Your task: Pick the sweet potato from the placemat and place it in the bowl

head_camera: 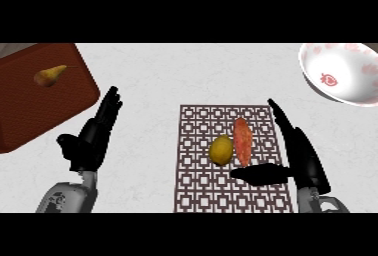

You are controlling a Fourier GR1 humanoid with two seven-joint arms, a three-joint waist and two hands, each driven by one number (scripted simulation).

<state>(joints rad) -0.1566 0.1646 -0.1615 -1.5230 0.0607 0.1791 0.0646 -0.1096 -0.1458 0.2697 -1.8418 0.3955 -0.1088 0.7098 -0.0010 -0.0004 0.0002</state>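
Orange elongated sweet potato (242, 141) on brown lattice placemat (199, 195). Right hand (305, 159) open beside it, left hand (90, 141) open.

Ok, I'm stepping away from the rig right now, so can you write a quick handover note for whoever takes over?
Left hand: open, resting left of the maroon lattice placemat.
Right hand: open beside the orange sweet potato, not gripping it.
Sweet potato lies on the placemat by a yellow lemon; white red-patterned bowl sits far right.
Done: approach only. Left: grasp, lift, place in bowl.
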